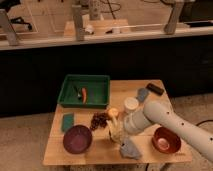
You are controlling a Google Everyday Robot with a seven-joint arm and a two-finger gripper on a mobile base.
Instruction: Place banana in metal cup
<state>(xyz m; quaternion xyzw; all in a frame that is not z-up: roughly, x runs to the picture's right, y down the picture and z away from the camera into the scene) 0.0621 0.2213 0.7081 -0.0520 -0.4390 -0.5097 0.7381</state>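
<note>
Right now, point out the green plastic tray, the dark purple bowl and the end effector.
Green plastic tray (99, 80): camera view, far rim.
Dark purple bowl (77, 138): camera view, inside middle.
End effector (116, 131): camera view, shut tip low over the table.
</note>
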